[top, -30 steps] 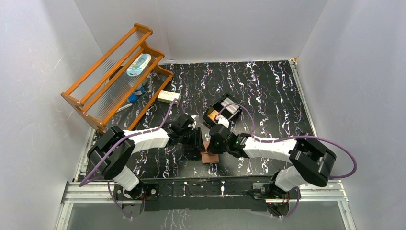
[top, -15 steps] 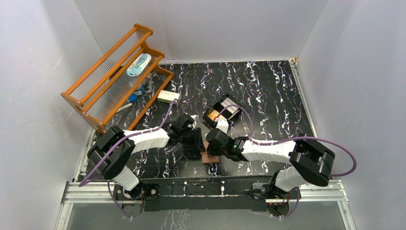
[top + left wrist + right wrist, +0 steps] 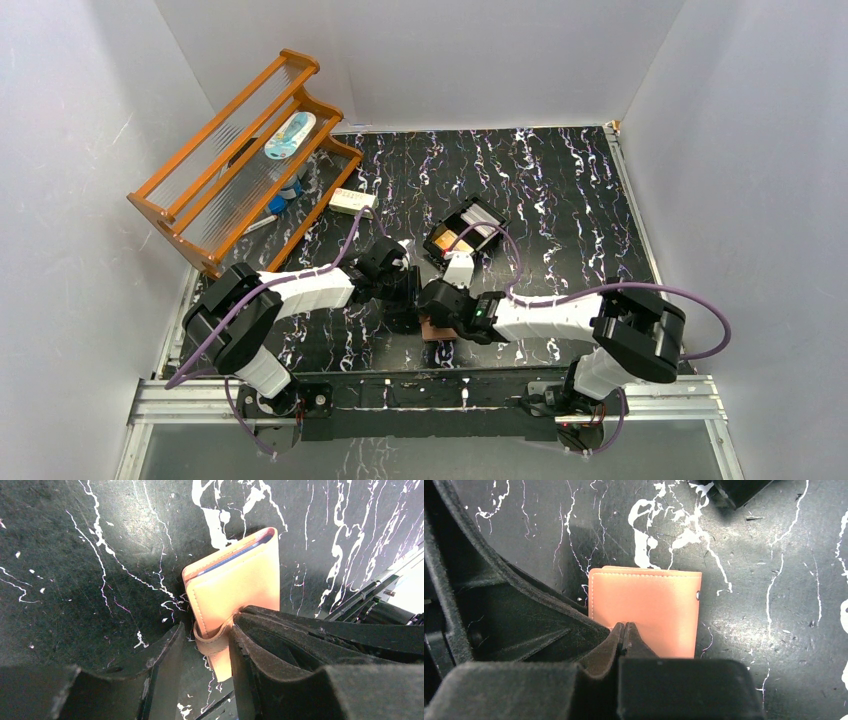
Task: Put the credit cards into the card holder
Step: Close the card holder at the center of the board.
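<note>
The salmon-brown card holder (image 3: 438, 331) lies folded shut on the black marbled table near the front edge. In the left wrist view the card holder (image 3: 240, 580) has its snap tab (image 3: 212, 642) looped between my left gripper's (image 3: 202, 645) open jaws, touching the right finger (image 3: 260, 655). In the right wrist view my right gripper (image 3: 624, 629) is shut, its tips over the card holder's (image 3: 649, 602) near edge with nothing visible between them. Gold-orange (image 3: 445, 240) and white (image 3: 484, 228) credit cards sit in the black slotted tray (image 3: 466, 212) behind both grippers.
An orange wooden rack (image 3: 240, 160) holding small items stands at the back left. A white-and-red small box (image 3: 352, 201) lies beside it. White walls close in on the left, back and right. The two grippers (image 3: 405, 300) (image 3: 432, 300) are close together.
My right gripper has turned a little over the card holder. The left arm and the card holder have stayed put.
</note>
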Controlling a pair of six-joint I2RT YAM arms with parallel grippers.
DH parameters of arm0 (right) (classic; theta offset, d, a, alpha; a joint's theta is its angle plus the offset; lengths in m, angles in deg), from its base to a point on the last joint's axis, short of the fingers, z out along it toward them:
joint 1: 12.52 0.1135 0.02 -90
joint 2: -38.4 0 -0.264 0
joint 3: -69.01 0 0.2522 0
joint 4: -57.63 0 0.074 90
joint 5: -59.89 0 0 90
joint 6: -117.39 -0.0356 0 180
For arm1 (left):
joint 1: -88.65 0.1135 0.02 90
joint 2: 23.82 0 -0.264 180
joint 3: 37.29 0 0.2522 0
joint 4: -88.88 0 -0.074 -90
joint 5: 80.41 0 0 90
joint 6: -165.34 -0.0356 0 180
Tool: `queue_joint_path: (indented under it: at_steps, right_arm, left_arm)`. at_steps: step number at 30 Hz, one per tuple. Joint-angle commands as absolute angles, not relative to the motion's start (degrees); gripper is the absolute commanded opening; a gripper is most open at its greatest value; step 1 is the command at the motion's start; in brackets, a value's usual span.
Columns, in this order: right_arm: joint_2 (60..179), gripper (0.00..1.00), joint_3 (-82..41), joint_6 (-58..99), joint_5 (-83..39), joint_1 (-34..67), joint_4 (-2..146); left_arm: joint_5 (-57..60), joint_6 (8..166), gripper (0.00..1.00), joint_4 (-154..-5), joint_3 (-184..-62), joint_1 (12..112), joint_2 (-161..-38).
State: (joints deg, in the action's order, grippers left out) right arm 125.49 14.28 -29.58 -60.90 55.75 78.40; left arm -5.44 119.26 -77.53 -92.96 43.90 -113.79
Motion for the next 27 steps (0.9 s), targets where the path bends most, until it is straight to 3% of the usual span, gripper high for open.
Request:
queue_joint_path:
  at_steps: [1,22,27]
  right_arm:
    - [135.1,0.00,20.4,-32.1,-53.8,60.0,96.9]
    - [131.5,0.00,16.8,-30.6,-55.9,66.6,93.0]
    - [131.3,0.08,13.7,-29.2,-56.8,66.7,94.2]
  left_arm:
    - [-2.5,118.4,0.36,-74.0,-91.8,43.6,-116.3]
    - [-2.1,118.2,0.32,-71.6,-91.6,43.2,-118.9]
    - [-1.6,118.1,0.32,-70.8,-91.6,43.1,-118.7]
